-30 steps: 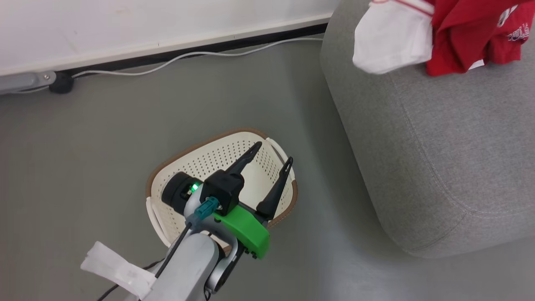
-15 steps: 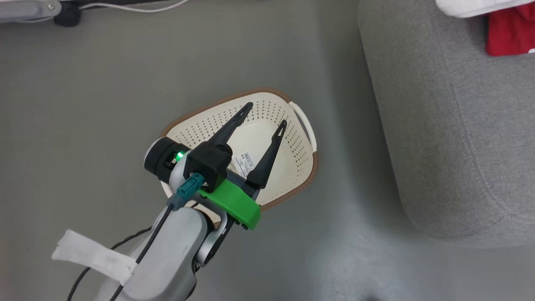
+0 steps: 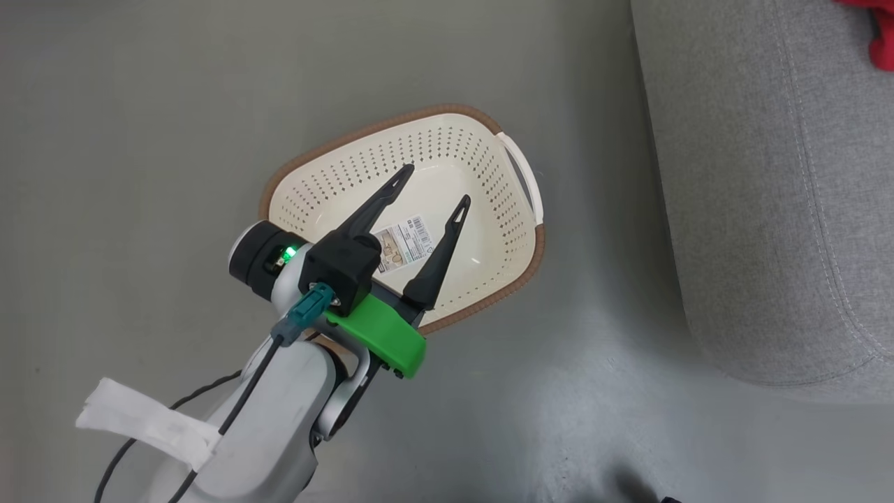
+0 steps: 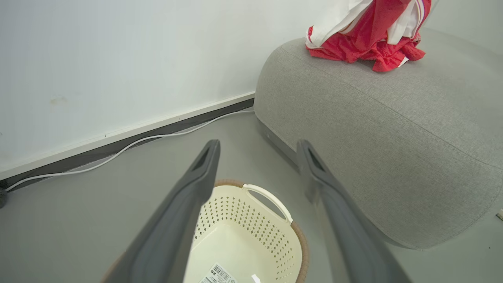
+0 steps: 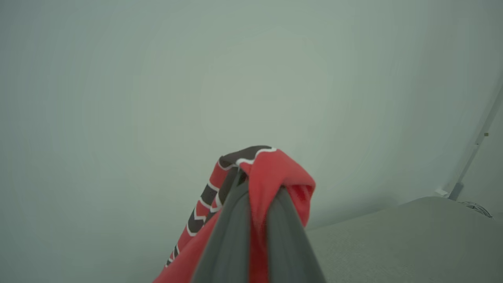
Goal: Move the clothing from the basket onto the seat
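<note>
Camera dipped; spread left gripper [image 3: 436, 184] above basket [image 3: 504, 230].

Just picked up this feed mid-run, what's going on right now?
The right gripper is shut on the red clothing. The garment's lower folds rest on the grey seat, and the rest rises past the top of the left wrist view. The left gripper hangs open above the basket on the floor. A paper label lies on the basket's bottom, and I see no clothing in it. The clothing is not yet let go onto the seat.
</note>
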Robot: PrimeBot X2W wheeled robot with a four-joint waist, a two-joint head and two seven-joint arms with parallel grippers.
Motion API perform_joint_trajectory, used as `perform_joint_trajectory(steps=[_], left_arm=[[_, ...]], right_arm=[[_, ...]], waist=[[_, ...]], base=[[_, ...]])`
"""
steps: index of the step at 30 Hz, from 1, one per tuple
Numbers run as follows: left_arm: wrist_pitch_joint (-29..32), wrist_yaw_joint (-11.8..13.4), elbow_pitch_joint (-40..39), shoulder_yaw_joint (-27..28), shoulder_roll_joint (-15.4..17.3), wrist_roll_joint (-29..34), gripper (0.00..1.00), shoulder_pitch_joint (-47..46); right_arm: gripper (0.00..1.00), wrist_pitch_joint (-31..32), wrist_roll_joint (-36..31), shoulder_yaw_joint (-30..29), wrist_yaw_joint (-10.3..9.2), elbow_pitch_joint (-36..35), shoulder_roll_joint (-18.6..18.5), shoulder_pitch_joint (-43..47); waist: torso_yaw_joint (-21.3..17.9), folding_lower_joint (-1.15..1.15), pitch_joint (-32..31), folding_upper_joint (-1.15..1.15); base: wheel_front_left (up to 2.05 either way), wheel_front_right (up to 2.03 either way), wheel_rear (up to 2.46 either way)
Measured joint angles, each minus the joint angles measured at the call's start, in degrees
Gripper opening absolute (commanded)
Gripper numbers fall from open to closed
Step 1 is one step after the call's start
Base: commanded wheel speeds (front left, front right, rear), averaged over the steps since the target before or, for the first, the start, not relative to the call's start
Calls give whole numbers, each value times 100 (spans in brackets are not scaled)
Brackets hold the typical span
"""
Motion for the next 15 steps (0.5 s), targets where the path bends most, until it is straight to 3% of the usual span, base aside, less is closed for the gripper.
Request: perform_joint_trajectory(steps=[15], left_arm=[[108,0,-94,8,156,149,100,-21]], right_arm=[[0,-328,376,-364,-143,1326,437,1340]], waist=[[-160,0,284,0]], base=[[0,0,0]])
